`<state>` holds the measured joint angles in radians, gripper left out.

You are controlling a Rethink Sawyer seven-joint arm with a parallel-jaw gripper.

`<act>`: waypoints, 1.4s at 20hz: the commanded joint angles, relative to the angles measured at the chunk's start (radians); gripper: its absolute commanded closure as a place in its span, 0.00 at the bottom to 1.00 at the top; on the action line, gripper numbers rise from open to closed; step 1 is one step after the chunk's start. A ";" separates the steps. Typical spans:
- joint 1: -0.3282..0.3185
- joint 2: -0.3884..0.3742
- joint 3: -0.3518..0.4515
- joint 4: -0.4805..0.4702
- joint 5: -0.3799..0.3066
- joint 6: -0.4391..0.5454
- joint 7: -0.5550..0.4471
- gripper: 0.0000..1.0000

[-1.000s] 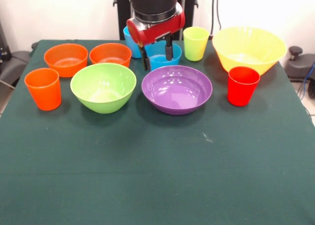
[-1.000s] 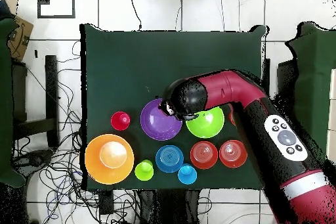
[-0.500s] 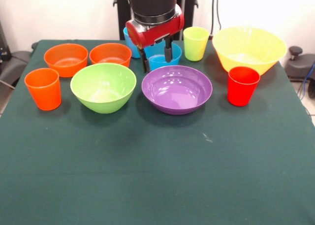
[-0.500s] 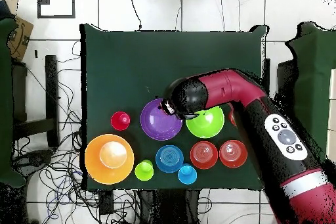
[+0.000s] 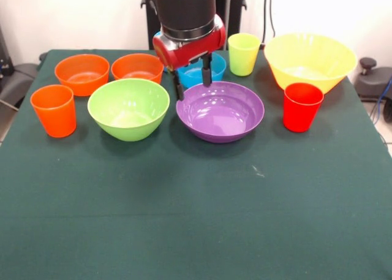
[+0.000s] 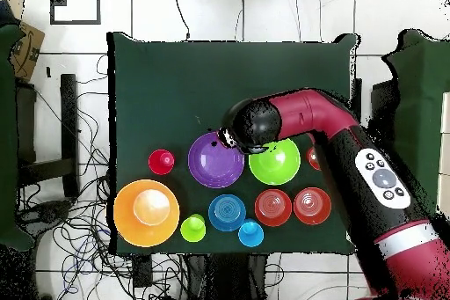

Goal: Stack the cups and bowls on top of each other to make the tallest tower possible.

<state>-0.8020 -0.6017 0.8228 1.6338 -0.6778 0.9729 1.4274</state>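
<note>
The gripper point(image 5: 191, 84) hangs with fingers spread and empty over the purple bowl's point(image 5: 223, 114) near left rim, beside the lime green bowl point(image 5: 128, 108).

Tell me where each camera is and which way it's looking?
Front view: sits across the table from the robot, looking at the bowls and cups; the red and black arm comes down from the top, its tool open by the purple bowl.
Overhead view: hangs above, looking straight down; the long red arm reaches in from the bottom right.
Both show the purple bowl and lime green bowl, turned half round between them.
</note>
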 commanded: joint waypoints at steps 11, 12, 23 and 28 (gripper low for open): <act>0.097 0.127 -0.048 -0.116 -0.194 0.030 -0.287 0.00; 0.102 0.127 -0.055 -0.115 -0.208 0.032 -0.283 0.00; 0.117 0.136 -0.066 -0.100 -0.267 0.013 -0.275 0.00; 0.124 0.141 -0.069 -0.091 -0.304 0.034 -0.324 0.00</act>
<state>-0.7103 -0.4809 0.8189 1.5766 -0.8796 0.9727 1.4153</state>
